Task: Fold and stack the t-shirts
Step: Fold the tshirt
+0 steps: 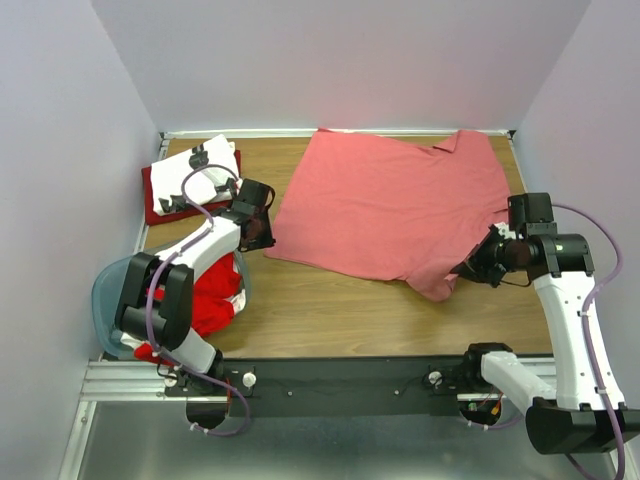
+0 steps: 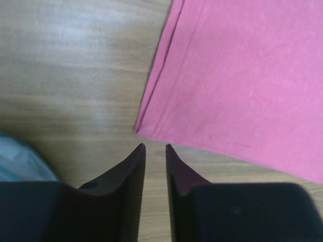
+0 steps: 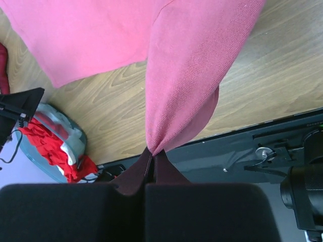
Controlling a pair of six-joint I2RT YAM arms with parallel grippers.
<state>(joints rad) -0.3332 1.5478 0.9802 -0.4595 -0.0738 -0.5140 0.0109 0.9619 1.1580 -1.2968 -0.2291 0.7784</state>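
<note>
The large salmon-pink t-shirt [image 1: 395,205] lies spread on the wooden table, collar at the far right. My right gripper [image 1: 478,262] is shut on its near right part and holds that cloth lifted; the pinched fold [image 3: 171,101] hangs from my fingertips. My left gripper [image 1: 262,228] is open and empty, just short of the shirt's near left corner [image 2: 146,126], not touching it. A folded white t-shirt with black prints [image 1: 200,172] lies on a dark red one [image 1: 160,205] at the far left. Bright red and white shirts [image 1: 210,295] fill the pale-blue tub [image 1: 105,300].
The tub stands at the near left beside the left arm's base, also in the right wrist view [image 3: 50,146]. A black rail [image 1: 350,375] runs along the table's near edge. White walls close in the back and both sides.
</note>
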